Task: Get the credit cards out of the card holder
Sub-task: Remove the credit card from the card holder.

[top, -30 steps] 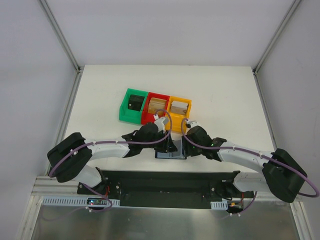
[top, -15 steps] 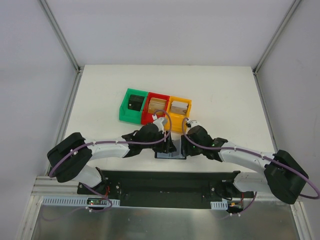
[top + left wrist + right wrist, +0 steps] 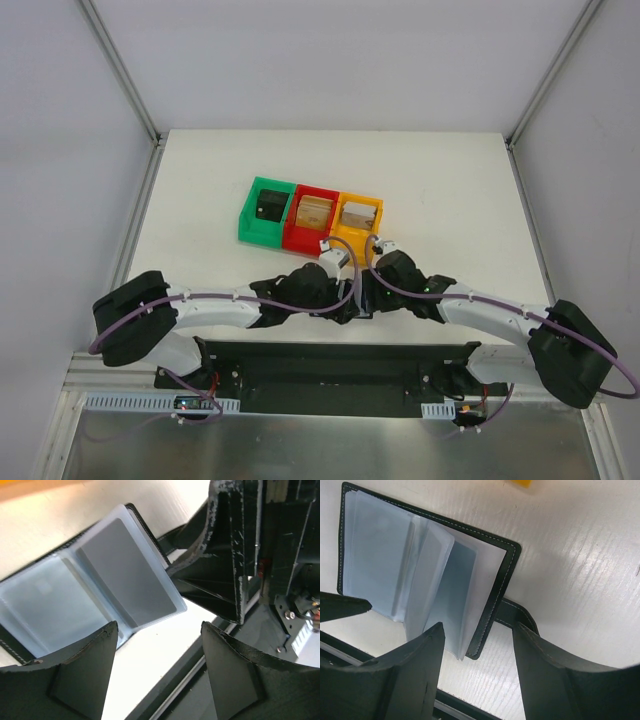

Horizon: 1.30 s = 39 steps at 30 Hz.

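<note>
Extraction had not yet begun, as we judged it: the card holder (image 3: 427,575) lay spread open on the table (image 3: 580,555) between the two arms, its clear sleeves (image 3: 432,580) fanned up. One grey card (image 3: 127,575) showed inside a sleeve in the left wrist view. The left fingers (image 3: 82,672) stood well apart above the holder, gripping nothing; the right fingers (image 3: 415,675) were likewise parted and empty. Next, we reckoned, one pair had to pin the cover while the other pinched that card at the sleeve's mouth and slid it out.
</note>
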Each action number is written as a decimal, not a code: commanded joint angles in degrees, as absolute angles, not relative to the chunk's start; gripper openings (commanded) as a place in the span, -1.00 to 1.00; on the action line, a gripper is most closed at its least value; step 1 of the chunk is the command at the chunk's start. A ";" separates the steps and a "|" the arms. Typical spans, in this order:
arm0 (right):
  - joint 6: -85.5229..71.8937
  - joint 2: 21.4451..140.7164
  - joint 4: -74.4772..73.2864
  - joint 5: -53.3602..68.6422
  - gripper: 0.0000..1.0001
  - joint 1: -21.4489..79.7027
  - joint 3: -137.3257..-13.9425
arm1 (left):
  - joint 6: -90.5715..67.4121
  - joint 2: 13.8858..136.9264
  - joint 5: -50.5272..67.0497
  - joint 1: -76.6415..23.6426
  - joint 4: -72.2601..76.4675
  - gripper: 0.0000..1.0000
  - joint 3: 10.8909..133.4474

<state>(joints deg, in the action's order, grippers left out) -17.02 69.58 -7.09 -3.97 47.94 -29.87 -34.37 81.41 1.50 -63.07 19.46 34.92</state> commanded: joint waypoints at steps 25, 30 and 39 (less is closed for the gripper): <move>-18.90 69.70 -6.06 -1.49 0.20 46.49 -30.76 | -24.08 86.04 -14.41 -69.52 23.29 0.33 36.74; -19.07 69.52 -5.89 -1.32 0.20 46.41 -30.50 | -24.96 86.05 -18.09 -69.70 23.47 0.32 36.13; -19.07 69.08 -5.89 -1.49 0.20 46.23 -30.06 | -27.16 84.29 -22.67 -69.70 20.65 0.27 35.51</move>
